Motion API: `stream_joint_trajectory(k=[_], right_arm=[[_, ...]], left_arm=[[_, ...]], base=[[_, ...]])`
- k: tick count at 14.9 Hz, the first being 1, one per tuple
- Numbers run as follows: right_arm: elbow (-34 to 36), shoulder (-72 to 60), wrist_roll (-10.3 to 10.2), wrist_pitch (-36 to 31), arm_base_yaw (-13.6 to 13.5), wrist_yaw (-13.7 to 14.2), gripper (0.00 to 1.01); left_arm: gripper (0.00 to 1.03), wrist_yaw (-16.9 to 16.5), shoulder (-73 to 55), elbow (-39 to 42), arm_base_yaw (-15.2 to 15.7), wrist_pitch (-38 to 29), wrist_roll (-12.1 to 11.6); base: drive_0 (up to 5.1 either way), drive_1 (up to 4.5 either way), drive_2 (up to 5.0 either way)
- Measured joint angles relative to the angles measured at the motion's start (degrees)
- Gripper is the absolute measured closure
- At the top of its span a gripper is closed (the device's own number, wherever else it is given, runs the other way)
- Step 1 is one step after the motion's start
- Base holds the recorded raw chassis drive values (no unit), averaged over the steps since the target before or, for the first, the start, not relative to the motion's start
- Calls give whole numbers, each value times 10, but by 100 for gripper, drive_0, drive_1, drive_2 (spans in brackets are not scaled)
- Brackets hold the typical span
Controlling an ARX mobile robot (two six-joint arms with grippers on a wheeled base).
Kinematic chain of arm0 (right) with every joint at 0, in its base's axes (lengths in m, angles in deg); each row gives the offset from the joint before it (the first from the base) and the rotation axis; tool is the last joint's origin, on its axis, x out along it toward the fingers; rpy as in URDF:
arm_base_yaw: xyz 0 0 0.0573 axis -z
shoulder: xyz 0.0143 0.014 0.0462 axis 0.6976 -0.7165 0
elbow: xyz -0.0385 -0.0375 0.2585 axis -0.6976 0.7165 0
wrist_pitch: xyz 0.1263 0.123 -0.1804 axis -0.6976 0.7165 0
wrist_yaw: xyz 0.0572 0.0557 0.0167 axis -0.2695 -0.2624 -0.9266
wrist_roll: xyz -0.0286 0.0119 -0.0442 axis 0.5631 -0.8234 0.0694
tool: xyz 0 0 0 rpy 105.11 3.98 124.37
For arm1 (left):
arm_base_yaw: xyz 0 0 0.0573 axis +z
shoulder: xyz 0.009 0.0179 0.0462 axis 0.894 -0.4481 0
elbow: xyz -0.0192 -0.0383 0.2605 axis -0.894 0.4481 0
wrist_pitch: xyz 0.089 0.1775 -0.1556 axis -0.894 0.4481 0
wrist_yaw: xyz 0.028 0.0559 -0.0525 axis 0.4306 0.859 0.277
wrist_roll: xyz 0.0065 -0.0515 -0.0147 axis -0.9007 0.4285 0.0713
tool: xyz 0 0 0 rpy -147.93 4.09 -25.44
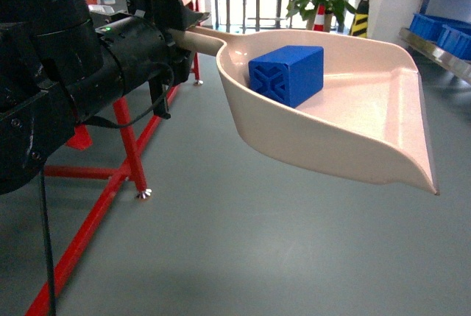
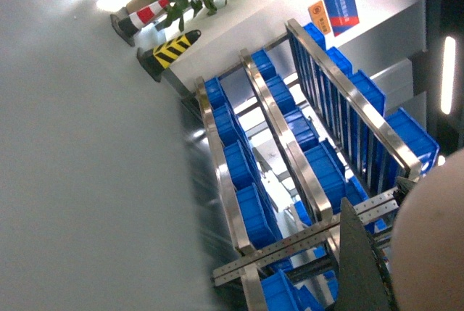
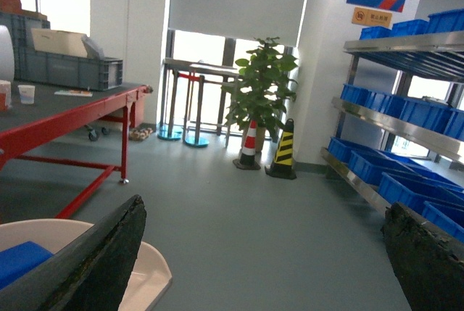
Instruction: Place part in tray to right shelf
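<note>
Bright blue part, X-ribbed on its near face, sits in the pale beige tray, whose handle runs into the glossy black left gripper. Below that claw, a red-framed table stands on grey-green floor. Beyond the right claw's dark fingers: a red-and-white cone, a yellow-and-black striped post, a green plant, and blue bins on the silvery right shelf.

Black cylindrical arm, green LED, looping black cable.
</note>
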Motion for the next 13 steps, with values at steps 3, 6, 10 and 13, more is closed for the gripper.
stream_joint_trajectory(k=[3,6,10,13], right_arm=[[0,1,0,-3,0,-1,3],[0,0,0,0,0,0,3],[0,1,0,-3,0,-1,3],[0,0,0,-1,0,-2,3]], left_arm=[[91,0,0,0,0,-2,0],[91,0,0,0,0,0,0],[91,-2,0,0,-1,0,0],[91,0,0,0,0,0,0]], base=[[-12,421,-446],[-12,421,-446],[-12,421,-446],[-12,421,-446]])
